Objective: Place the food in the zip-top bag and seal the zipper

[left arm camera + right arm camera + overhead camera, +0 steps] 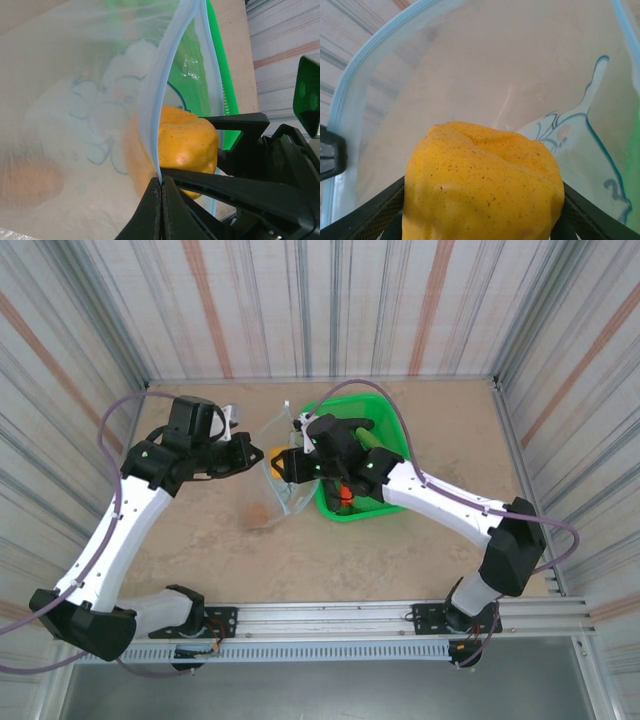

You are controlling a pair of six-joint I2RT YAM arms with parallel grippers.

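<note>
1. The table [200,550] carries one green mesh basket [365,510] and one zip-top bag [278,445], with the basket just right of the bag.
2. Note that the bag is held up off the table at centre. Its mouth gapes wide and faces the right arm and the basket. The bag's long axis cannot be read from these views.
3. The zipper [149,115] is unsealed, and its two halves bow apart around the opening.
4. The left tool [161,192] is pressed together, pinching one zipper edge of the bag.
5. The right tool [288,464] is spread around one yellow-orange fruit [480,185], gripping it on both sides.
6. Observe that the fruit sits at the bag's mouth with its rounded end pointing inward. In the left wrist view, part of it lies behind the film and part is still outside.
7. One brownish piece [258,515] lies low inside the bag.
8. The right arm overhangs the basket. One orange carrot [345,496] shows there, and the darker pieces cannot be counted.
</note>
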